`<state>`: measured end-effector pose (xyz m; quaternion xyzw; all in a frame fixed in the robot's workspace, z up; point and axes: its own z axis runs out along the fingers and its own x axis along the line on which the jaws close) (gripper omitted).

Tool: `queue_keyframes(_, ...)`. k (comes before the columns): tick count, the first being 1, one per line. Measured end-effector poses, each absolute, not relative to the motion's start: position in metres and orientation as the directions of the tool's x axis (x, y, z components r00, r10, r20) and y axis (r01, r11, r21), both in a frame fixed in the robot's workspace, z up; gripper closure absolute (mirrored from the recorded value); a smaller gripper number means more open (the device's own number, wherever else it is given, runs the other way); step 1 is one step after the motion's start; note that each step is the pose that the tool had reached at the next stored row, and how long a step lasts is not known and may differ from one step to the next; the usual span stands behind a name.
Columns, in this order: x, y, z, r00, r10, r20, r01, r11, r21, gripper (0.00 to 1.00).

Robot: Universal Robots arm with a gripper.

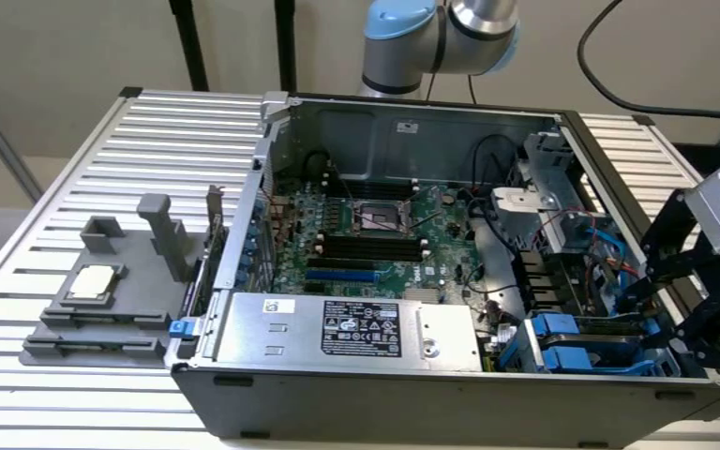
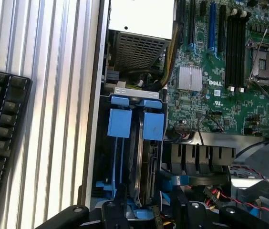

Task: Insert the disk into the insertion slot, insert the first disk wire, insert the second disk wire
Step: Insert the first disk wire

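The disk [image 2: 145, 167] stands on edge in its blue carrier [image 2: 153, 125], down inside the insertion slot [image 2: 125, 93], a grey cage with blue tabs at the case's corner. In the exterior view that cage [image 1: 573, 345] sits at the front right of the open computer case. My black gripper [image 2: 150, 206] hovers over the cage end of the disk. Its fingers [image 2: 120, 202] stand apart on either side of the disk without touching it, so it is open and holds nothing. In the exterior view the gripper [image 1: 667, 305] hangs at the case's right wall. Red and black wires [image 2: 222, 196] lie loose beside the cage.
A silver power-supply box [image 1: 360, 328] fills the case's front. The motherboard [image 1: 373, 234] lies behind it. Blue cables [image 1: 604, 255] run near the right wall. A grey stepped fixture block [image 1: 110, 291] stands on the ribbed table [image 1: 172, 141] at the exterior view's left. A black keyboard [image 2: 1, 143] lies outside the case.
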<state>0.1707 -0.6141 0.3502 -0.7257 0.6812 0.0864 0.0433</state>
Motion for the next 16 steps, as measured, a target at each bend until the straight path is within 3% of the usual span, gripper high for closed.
queue_keyframes(16, 0.1735, -0.6141, 0.3459, 0.154, -0.965, -0.210, -0.986, -0.163, 0.026, 0.51)
